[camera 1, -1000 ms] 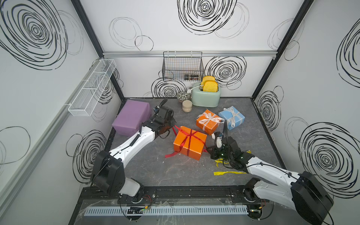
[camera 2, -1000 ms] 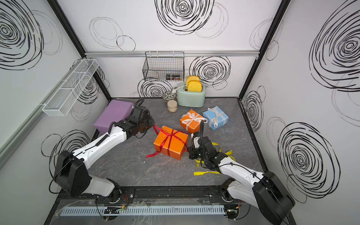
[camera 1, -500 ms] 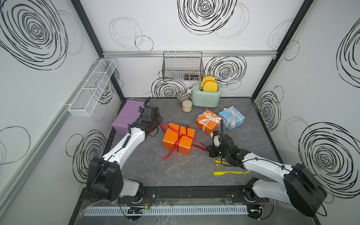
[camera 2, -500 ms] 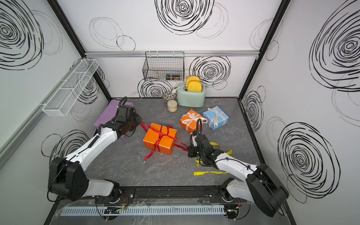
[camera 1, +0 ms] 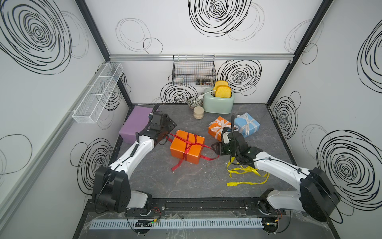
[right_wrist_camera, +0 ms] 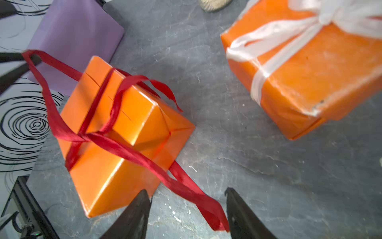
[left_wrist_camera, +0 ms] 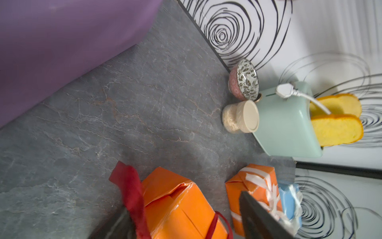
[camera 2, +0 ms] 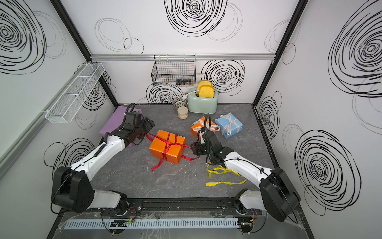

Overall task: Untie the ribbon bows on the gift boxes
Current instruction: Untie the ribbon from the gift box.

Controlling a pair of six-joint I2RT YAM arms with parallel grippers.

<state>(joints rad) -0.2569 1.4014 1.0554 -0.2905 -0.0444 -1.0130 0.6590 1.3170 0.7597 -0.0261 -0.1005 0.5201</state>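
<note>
Ribbon (right_wrist_camera: 134, 154) on the bigger orange box (right_wrist_camera: 99, 171) looks light, floppy and slick, one tail lying between the spread jaws of the right gripper (right_wrist_camera: 187, 191), another draped over a finger of the left gripper (left_wrist_camera: 183, 203), spread too, so I'd pinch flat near an end.

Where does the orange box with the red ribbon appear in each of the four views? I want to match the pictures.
In a top view: the orange box sits near the picture's centre.
In a top view: it is just left of centre.
Left wrist: close to the camera, next to the white-ribboned box.
Right wrist: large, between the lilac box and the white-ribboned box.
Shared landmark: the lilac box, in all four.
</note>
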